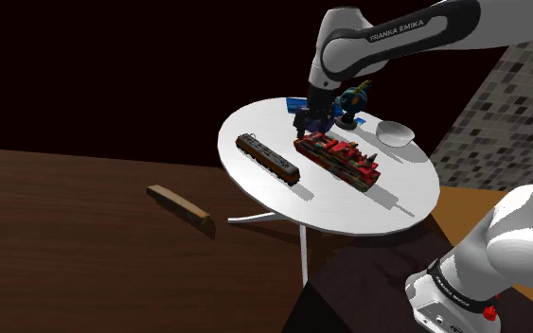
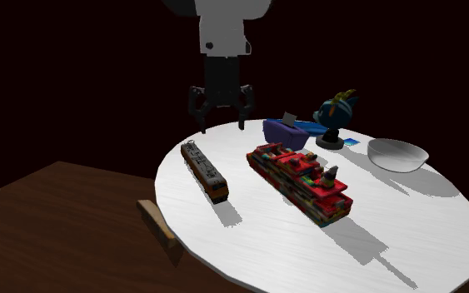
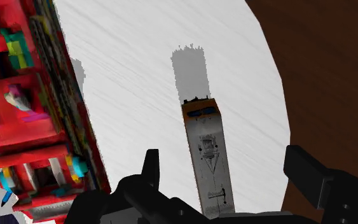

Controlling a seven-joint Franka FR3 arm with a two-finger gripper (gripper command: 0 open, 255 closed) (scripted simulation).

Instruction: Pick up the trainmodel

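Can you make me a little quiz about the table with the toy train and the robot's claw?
1. True or false: the black claw is clasping the long brown-and-orange train model.
2. Pick one: what lies beside the train on the round white table? A) the red block-built ship B) a green cup C) a yellow ball
3. Fill the gap: the shallow bowl near the table's edge is coloured ___.

Key: 1 false, the claw hangs open above the train's end, touching nothing; 2 A; 3 white.
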